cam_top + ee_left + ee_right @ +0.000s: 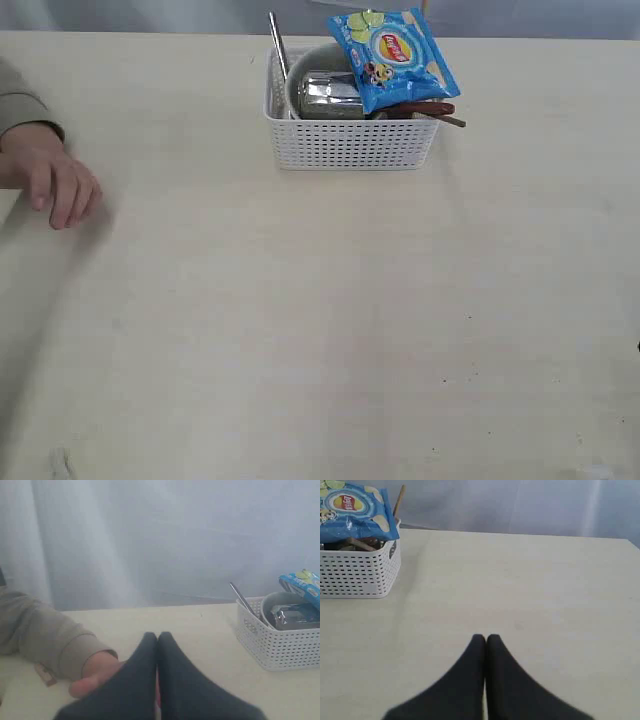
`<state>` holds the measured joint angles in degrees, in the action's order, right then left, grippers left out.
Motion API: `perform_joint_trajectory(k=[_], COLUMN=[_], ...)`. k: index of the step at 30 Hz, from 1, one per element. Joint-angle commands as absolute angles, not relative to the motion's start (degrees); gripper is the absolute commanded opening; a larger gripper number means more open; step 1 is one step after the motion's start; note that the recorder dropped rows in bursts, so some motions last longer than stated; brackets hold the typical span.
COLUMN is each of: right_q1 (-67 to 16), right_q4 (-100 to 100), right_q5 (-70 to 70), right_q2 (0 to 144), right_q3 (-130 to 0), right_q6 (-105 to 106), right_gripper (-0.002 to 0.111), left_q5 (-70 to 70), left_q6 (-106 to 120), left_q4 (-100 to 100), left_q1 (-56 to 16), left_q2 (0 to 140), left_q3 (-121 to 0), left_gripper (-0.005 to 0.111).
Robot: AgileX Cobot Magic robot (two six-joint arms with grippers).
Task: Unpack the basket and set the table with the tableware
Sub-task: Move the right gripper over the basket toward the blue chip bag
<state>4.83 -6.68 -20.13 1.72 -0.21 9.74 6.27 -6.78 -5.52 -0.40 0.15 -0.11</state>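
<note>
Left gripper (158, 636) and right gripper (485, 638) sit pinched together, empty; in basket (350, 142) at 12 o'clock, steel cup (330, 95) looks light, rigid, probably slippery, so take it across the rim.

Of the robot we see only its two grippers. The left gripper (158, 636) has a pair of dark charcoal fingers (132, 685), matte and smooth, broad at the base and tapering to rounded tips. The right gripper (486, 637) shows the same dark, tapering pair. Their skin looks to us like plastic or rubber, though the close blur leaves that unsure.
</note>
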Motion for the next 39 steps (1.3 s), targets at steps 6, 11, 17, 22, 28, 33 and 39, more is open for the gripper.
perform_joint_trajectory(k=[6, 11, 17, 22, 28, 33, 39], right_q1=[4.98, 4.98, 4.98, 4.98, 4.98, 4.98, 3.75], right_q4=[-9.52, -15.62, -18.21, -18.21, -18.21, -18.21, -18.21], right_q5=[-11.67, -6.20, -0.43, 0.00, 0.00, 3.19, 2.97], right_q2=[1.38, 1.38, 1.38, 1.38, 1.38, 1.38, 3.49], right_q3=[0.00, 0.00, 0.00, 0.00, 0.00, 0.00, 0.00], right_q6=[9.81, 9.63, 8.82, 6.50, 2.55, -2.39, -5.73], right_gripper=[0.000, 0.000, 0.000, 0.000, 0.000, 0.000, 0.000], left_q5=[5.87, 5.87, 5.87, 5.87, 5.87, 5.87, 5.87], left_q6=[-6.85, -6.85, -6.85, -6.85, -6.85, -6.85, -6.85], left_q4=[-5.27, -5.27, -5.27, -5.27, -5.27, -5.27, -5.27], left_q1=[-0.73, -0.73, -0.73, -0.73, -0.73, -0.73, -0.73], left_q2=[0.00, 0.00, 0.00, 0.00, 0.00, 0.00, 0.00], left_q3=[0.00, 0.00, 0.00, 0.00, 0.00, 0.00, 0.00], left_gripper=[0.000, 0.000, 0.000, 0.000, 0.000, 0.000, 0.000])
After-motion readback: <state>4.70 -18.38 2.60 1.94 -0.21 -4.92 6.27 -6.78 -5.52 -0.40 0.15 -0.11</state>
